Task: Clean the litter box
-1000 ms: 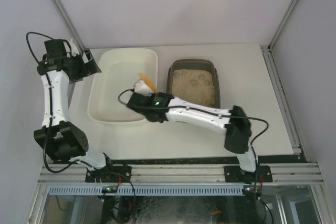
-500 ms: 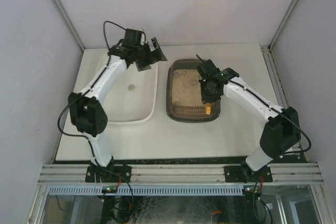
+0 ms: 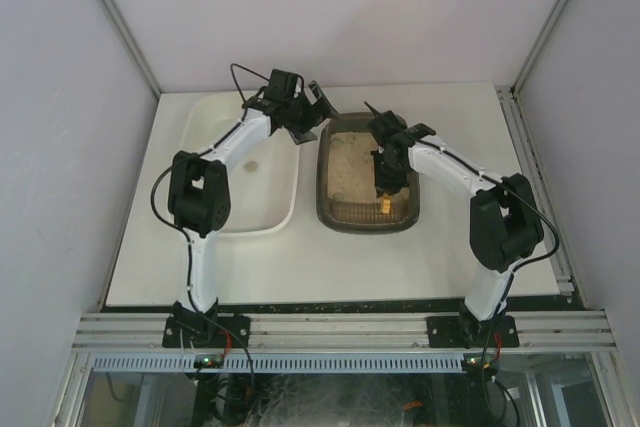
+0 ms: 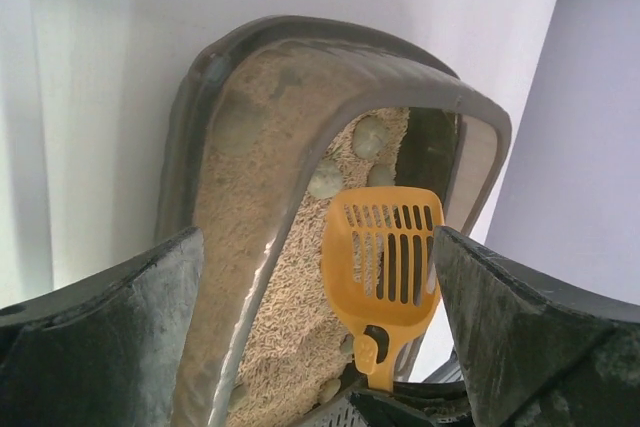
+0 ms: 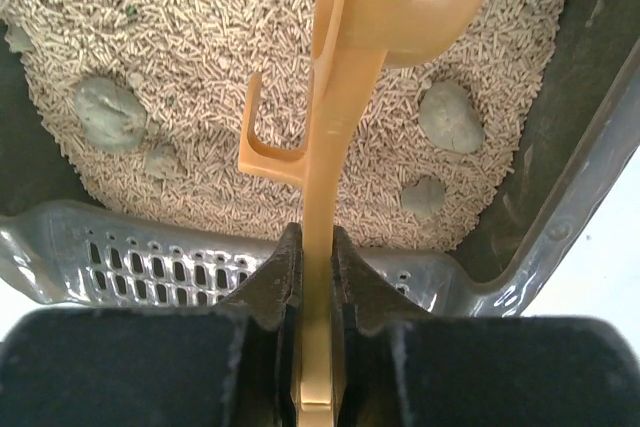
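**Status: Scoop Held Over Litter Box**

1. Surface. White. Both arm bases sit at its 6 o'clock edge.

2. White tub. Lies at 9 o'clock of the litter box, just beside it. One small dark spot shows on its floor.

3. Litter box. Dark grey-brown tray with rounded corners, near the centre of the surface, long axis running 6 to 12 o'clock. It holds beige pellet litter. Grey clumps lie in the litter. The right wrist view shows some at 9 o'clock of the scoop handle and two at 3 o'clock.

4. Right claw. Positioned over the litter box, aimed toward its 6 o'clock end. The fingers are pressed together on the flat handle of the scoop. The scoop is orange-yellow plastic with a slotted head and a hook on the handle. Its head sits above the litter. Whether it touches the litter cannot be told.

5. Left claw. Positioned at the 11 o'clock corner of the litter box, near the far edge of the surface. Its fingers stand wide apart and grip nothing. Contact with the tray rim cannot be told. In its wrist view, the box rim and the scoop head appear between the fingers.
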Robot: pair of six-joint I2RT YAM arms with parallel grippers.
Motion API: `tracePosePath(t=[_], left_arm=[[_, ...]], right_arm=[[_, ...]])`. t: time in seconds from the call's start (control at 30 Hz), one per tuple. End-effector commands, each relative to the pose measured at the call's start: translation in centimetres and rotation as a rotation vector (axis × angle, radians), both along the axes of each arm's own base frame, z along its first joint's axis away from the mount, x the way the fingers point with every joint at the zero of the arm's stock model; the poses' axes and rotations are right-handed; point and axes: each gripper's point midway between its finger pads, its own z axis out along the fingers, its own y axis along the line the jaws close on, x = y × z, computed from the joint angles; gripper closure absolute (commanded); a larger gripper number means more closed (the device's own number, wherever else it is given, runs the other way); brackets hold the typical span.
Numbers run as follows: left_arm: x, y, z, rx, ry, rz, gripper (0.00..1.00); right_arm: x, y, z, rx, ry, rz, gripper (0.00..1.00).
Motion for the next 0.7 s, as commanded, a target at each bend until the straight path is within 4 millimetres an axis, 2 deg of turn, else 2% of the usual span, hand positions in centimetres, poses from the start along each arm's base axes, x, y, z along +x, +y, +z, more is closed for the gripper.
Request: tracePosePath(t=[0.0, 0.2, 0.27, 0.43, 0.57, 0.67], left_arm=[[2.1, -1.7, 4.4, -0.116, -0.118, -0.011, 0.0], [1.9, -1.9, 2.7, -0.122, -0.086, -0.018, 0.0], [1.8, -1.9, 2.5, -0.118, -0.085, -0.021, 0.0], [1.5, -1.6, 2.4, -0.101, -0.096, -0.032, 0.0], [0.9, -1.1, 2.6, -0.09, -0.107, -0.044, 0.0], [0.6, -0.4, 2.5, -0.074, -0.116, -0.048, 0.0]], right_arm=[[3.0, 0.0, 1.1, 0.001, -0.086, -0.032, 1.0], [4.8, 0.5, 0.3, -0.014, -0.089, -0.03, 1.0], [5.4, 1.2, 0.1, 0.01, -0.093, -0.015, 1.0], [6.6, 4.0, -0.3, 0.168, -0.082, 0.017, 1.0], [6.6, 6.2, -0.3, 0.333, -0.046, 0.026, 1.0], [6.7, 6.9, 0.0, 0.444, -0.037, 0.021, 1.0]])
